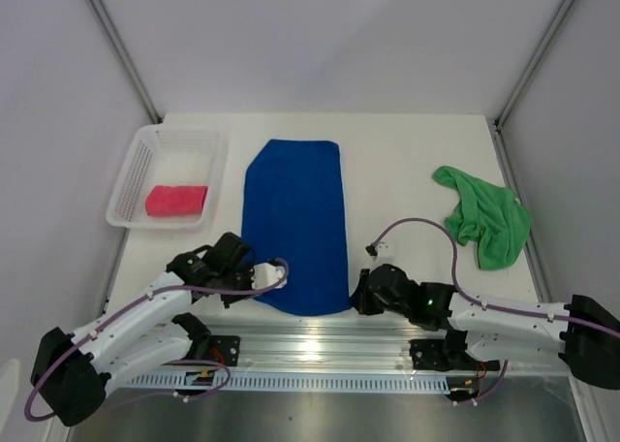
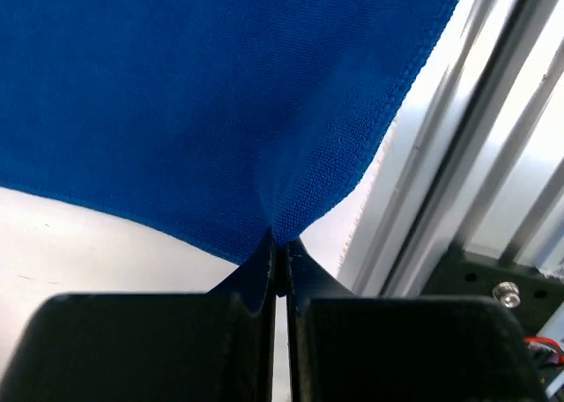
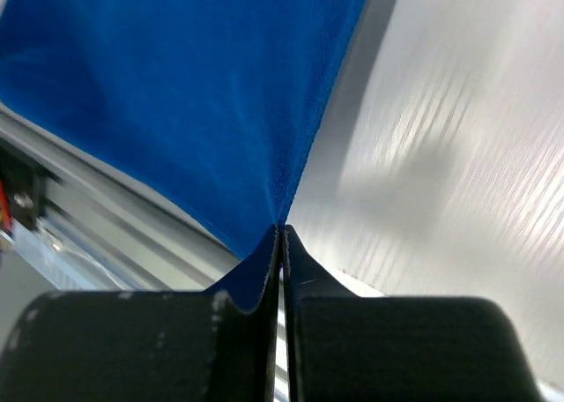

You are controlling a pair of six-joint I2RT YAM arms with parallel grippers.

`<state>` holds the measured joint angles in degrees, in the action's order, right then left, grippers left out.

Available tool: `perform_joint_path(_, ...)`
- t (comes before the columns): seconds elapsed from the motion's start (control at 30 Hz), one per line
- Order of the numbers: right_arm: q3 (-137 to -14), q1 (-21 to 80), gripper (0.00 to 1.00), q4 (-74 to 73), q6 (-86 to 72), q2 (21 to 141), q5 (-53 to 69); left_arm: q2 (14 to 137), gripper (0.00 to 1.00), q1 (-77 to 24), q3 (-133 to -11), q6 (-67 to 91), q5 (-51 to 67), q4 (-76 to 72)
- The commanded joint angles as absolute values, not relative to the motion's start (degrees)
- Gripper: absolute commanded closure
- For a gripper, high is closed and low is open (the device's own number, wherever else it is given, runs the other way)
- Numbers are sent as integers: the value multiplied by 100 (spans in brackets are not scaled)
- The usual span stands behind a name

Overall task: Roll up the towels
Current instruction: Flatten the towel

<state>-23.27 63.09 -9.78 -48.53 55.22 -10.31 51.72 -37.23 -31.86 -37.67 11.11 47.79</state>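
Left gripper (image 2: pixel 280 248) and right gripper (image 3: pixel 280 234) each pinch one corner of the blue towel (image 1: pixel 295 219), lying flat just right of the basket (image 1: pixel 126 185); light, limp cloth likely handles best by corners.

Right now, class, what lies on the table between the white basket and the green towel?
The blue towel lies spread flat between the basket and the green towel, with bare table on either side, as the top external view shows.
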Motion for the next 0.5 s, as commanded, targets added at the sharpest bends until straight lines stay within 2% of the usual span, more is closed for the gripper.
perform_joint_path(0.0, -2329, 6881, 100, -1371, -5536, 5616, -1696, 4835, 99, -3683, -3068, -3911, 1275, 5097)
perform_joint_path(0.2, -2741, 7742, 100, -2152, -6125, 5757, -2196, 4132, 99, -3665, -3129, -3972, 1397, 5545)
perform_joint_path(0.33, -2926, 8252, 100, -2715, -6512, 5398, -2574, 4069, 99, -3665, -3454, -3824, 1556, 5634)
perform_joint_path(0.47, -3286, 8061, 100, -2821, -6101, 4861, -2926, 4218, 99, -3665, -3980, -3324, 1240, 5406)
